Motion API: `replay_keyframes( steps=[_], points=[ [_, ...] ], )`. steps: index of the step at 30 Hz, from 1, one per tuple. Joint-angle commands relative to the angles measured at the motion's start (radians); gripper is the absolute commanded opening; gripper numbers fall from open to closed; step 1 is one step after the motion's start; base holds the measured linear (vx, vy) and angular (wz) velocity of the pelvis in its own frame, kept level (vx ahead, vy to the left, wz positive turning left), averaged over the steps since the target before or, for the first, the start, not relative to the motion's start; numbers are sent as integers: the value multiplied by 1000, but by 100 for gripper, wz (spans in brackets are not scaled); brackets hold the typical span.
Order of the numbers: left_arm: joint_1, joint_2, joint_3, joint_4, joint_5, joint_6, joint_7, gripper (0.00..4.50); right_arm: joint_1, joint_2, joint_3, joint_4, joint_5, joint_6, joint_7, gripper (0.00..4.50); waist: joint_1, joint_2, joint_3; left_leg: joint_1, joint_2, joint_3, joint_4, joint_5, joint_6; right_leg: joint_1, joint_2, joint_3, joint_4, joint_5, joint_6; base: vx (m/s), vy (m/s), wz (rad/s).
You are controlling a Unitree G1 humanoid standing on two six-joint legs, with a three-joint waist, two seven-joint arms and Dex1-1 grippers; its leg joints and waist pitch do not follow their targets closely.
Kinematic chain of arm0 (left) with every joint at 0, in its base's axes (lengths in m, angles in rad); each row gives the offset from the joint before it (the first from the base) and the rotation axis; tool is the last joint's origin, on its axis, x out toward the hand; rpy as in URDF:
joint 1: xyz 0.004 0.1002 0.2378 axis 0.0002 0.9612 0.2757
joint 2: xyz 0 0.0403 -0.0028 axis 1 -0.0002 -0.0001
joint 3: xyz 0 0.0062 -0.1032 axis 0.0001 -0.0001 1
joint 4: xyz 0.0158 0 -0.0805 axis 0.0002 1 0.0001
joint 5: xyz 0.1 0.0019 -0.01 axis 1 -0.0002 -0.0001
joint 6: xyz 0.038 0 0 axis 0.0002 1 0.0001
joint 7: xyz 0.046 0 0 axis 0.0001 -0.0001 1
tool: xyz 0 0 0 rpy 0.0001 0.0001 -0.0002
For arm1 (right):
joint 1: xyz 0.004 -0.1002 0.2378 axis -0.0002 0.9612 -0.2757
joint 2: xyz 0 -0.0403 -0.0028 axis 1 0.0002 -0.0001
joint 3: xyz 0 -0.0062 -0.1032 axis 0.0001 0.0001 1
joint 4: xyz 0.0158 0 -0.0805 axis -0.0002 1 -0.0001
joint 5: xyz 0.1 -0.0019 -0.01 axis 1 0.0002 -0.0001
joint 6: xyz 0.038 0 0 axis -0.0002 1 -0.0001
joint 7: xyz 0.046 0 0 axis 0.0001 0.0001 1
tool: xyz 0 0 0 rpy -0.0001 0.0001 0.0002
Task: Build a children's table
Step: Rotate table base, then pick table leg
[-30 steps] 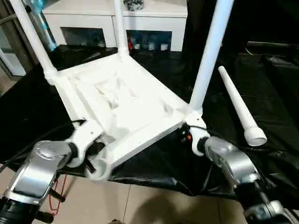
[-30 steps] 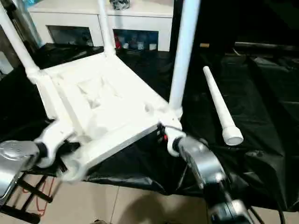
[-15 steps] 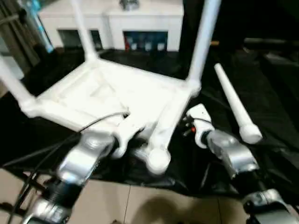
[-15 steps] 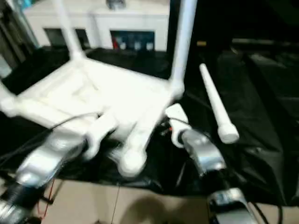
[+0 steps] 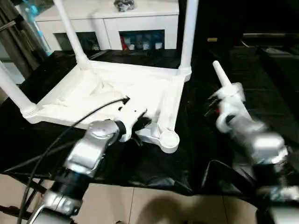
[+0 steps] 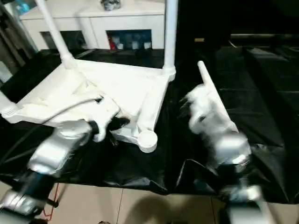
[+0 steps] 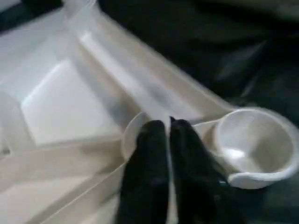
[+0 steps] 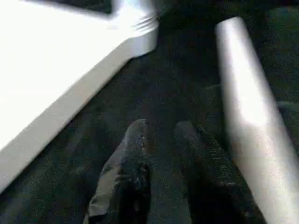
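The white tabletop (image 5: pixel 100 91) lies underside up on black cloth, with three white legs (image 5: pixel 188 32) standing in its corner sockets. Its near corner socket (image 5: pixel 169 140) stands open, with no leg in it. My left gripper (image 7: pixel 168 128) sits on the rim just beside that socket (image 7: pixel 254 144), its fingers (image 7: pixel 152 140) pressed almost together on a thin white rib. A loose leg (image 5: pixel 219 74) lies on the cloth to the right. My right gripper (image 8: pixel 161 133) hovers low over the cloth right beside this leg (image 8: pixel 247 107), open with nothing between its fingers.
A white cabinet (image 5: pixel 107 16) with glass-fronted compartments stands behind the table. The black cloth (image 5: pixel 140 168) hangs over the front edge, with tiled floor (image 5: pixel 154 205) below. A black cable (image 5: pixel 70 128) runs from my left arm across the tabletop's near side.
The tabletop has turned, bringing its empty socket to the near middle, with my left gripper still on it. My right arm left the tabletop's corner and swung right to the loose leg.
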Motion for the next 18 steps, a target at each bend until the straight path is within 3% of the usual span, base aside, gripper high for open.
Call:
replay_keyframes(
  steps=[1,3,4,5,6,7,9,10,12,15,18],
  points=[
    [19,17,17,-47,-34,17,-32,70,-32,-18,-17,50,-11,42,-22,137,1,-15,-75,9,16,-3,-54,-122,78,62,-38,35,-61,-187,-229,0,0,0],
    [27,16,19,-68,-58,9,-51,82,-55,-38,-16,86,-21,50,-26,141,2,-18,-72,12,15,0,-53,-136,69,57,-38,36,-67,-225,-221,0,0,0],
    [43,5,28,-102,-107,-6,-81,87,-88,-61,-18,142,-30,61,-22,154,2,-28,-73,9,14,0,-53,-138,69,60,-38,36,-68,-232,-214,0,0,0],
    [44,5,29,-106,-111,-7,-84,99,-93,-64,-17,150,-32,62,-20,177,4,-24,-75,8,14,-2,-52,-133,66,61,-40,34,-63,-230,-220,0,0,0],
    [59,13,26,-146,-130,9,-108,99,-139,-97,8,245,-50,73,12,177,6,-36,-76,9,17,-2,-52,-135,67,59,-43,35,-63,-235,-224,0,0,0],
    [65,16,28,-158,-136,16,-114,108,-159,-107,17,290,-57,75,21,180,5,-42,-75,6,17,0,-51,-129,70,59,-41,34,-63,-227,-232,0,0,0],
    [75,23,32,-176,-143,28,-115,135,-186,-117,26,352,-65,74,23,205,5,-36,-72,6,16,1,-49,-131,74,59,-40,35,-61,-231,-226,0,0,0],
    [78,27,34,-181,-145,31,-116,135,-199,-120,27,379,-67,70,21,205,2,-52,-72,3,15,2,-49,-123,79,60,-39,35,-60,-231,-222,0,0,0],
    [87,41,40,-199,-157,47,-120,146,-242,-130,28,469,-74,55,20,222,3,-44,-72,5,14,2,-47,-128,76,57,-42,34,-61,-255,-224,0,0,0],
    [88,50,40,-209,-168,57,-120,180,-302,-138,18,591,-85,2,15,259,4,-37,-73,7,16,2,-46,-120,75,56,-38,34,-56,-210,-232,0,0,0],
    [87,59,37,-223,-182,73,-130,185,-336,-139,11,680,-80,-21,31,269,4,-40,-72,6,16,2,-46,-140,74,57,-38,33,-55,-209,-245,0,0,0]
  ],
)
